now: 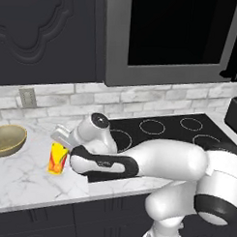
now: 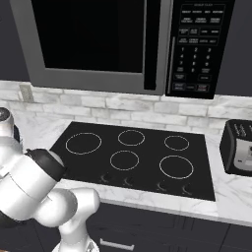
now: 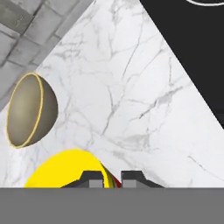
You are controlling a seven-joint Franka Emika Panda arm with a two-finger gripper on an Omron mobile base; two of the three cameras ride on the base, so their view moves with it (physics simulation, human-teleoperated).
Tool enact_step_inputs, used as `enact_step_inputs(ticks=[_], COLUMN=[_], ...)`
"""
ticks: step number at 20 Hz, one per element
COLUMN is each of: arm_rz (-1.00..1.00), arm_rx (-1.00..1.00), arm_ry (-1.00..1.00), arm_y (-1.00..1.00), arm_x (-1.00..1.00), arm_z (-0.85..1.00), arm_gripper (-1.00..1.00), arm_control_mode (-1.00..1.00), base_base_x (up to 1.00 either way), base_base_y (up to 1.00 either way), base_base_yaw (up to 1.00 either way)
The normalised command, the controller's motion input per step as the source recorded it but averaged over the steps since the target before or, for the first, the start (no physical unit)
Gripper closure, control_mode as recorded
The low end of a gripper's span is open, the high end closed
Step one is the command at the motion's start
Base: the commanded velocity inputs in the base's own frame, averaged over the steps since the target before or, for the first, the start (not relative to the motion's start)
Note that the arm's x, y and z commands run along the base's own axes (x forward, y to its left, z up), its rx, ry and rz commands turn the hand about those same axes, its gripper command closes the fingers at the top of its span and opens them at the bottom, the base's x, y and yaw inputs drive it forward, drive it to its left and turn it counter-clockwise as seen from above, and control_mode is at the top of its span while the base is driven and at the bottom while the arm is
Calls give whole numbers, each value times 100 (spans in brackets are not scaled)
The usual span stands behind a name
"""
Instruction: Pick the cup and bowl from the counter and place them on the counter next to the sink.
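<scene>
The yellow cup (image 1: 57, 160) with red-orange swirls stands on the white marble counter (image 1: 21, 181), left of the cooktop. My gripper (image 1: 62, 145) comes down onto its top and is shut on the cup's rim. In the hand view the cup (image 3: 61, 171) lies at the bottom, and its wall runs between the two fingertips of the gripper (image 3: 113, 180). Whether its base touches the counter (image 3: 144, 109) I cannot tell. The tan-gold bowl (image 1: 7, 140) rests to the left of the cup, apart from it. The hand view has the bowl (image 3: 29, 109) at its left. The sink is out of view.
A black cooktop (image 1: 163, 129) (image 2: 133, 152) lies right of the cup. A microwave (image 2: 113, 39) hangs above it. A dark toaster (image 2: 238, 147) stands at the far right. The brick wall carries an outlet (image 1: 27, 98). My own arm fills the front.
</scene>
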Motion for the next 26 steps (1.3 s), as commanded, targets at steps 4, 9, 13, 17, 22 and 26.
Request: enact_step_inputs(ticks=[4, 9, 13, 17, 22, 26], arm_rz=[0, 0, 4, 10, 15, 20], arm_rx=[0, 0, -6, -11, -11, -2], arm_ry=[18, 3, -1, -1, -2, -6], arm_y=[-54, -48, -21, -12, -22, -41], arm_x=[-1, -11, -4, 16, 7, 2], arm_z=[76, 40, 16, 1, 0, 0], arm_gripper=[100, 100, 100, 100, 100, 100], arm_control_mode=[-100, -100, -100, -100, -100, -100], base_base_x=[0, 0, 0, 0, 0, 0], base_base_y=[0, 0, 0, 0, 0, 0], base_base_yaw=[0, 0, 0, 0, 0, 0])
